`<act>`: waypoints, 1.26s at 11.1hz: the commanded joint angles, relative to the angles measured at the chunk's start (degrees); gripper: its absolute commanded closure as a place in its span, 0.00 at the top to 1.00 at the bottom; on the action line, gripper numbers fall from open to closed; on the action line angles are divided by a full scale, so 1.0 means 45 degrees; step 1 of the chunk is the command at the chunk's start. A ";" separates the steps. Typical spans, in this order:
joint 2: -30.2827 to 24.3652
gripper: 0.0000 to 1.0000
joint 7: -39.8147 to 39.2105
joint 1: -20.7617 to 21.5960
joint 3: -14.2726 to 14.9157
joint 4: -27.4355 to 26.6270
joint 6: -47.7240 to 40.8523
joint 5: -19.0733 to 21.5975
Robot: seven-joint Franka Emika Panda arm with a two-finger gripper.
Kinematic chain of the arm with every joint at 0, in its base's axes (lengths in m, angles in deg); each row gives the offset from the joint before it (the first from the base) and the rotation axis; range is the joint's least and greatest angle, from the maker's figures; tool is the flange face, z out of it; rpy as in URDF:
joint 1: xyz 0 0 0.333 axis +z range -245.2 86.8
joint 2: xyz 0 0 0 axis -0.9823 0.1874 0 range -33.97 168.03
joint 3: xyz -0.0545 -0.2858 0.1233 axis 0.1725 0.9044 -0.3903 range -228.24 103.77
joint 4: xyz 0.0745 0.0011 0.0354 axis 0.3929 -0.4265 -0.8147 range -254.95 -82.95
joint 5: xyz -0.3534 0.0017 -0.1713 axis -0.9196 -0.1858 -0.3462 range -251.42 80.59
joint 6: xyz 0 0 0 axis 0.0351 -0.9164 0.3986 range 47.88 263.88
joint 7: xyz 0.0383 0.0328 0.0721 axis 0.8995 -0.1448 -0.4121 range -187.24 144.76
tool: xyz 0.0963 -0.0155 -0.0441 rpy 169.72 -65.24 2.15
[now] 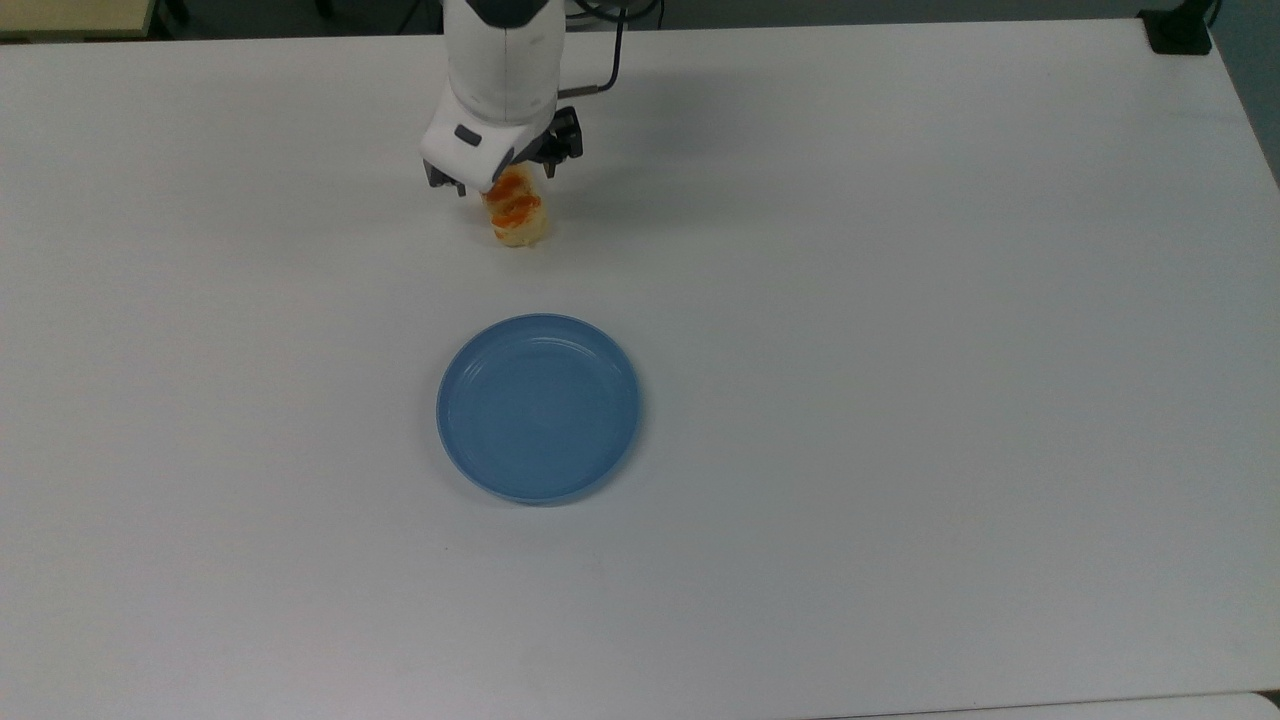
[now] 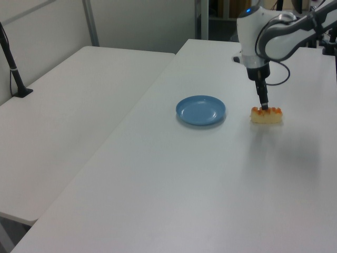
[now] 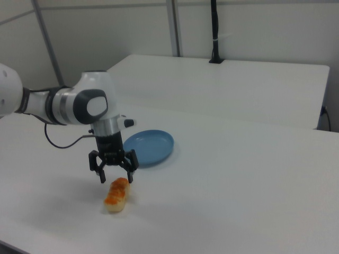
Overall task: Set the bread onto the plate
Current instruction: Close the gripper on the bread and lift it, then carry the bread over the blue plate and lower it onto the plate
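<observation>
On white table (image 1: 900,300), bread (image 1: 518,218), blue plate (image 1: 538,407), pincer (image 3: 115,176) spread above bread

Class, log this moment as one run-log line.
stage: pre-grasp | gripper: open, over bread's end | bread: on table | plate: empty

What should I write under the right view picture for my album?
Open gripper hovering just above the bread, blue plate waiting behind.

We see a white table (image 1: 900,300), a second table (image 2: 68,105) beside it, a black post (image 2: 11,63) standing there.
</observation>
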 commanded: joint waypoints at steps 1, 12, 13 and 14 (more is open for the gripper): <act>0.0377 1.00 -0.0132 0.0371 0.0298 -0.0556 0.0716 -0.0348; 0.3861 0.34 0.0841 -0.0292 0.0258 0.7124 -0.0339 0.1739; 0.4840 0.35 0.1232 -0.0274 0.0258 0.8046 -0.0300 0.1799; 0.5584 0.36 0.1506 -0.0255 0.0277 0.8770 -0.0242 0.1819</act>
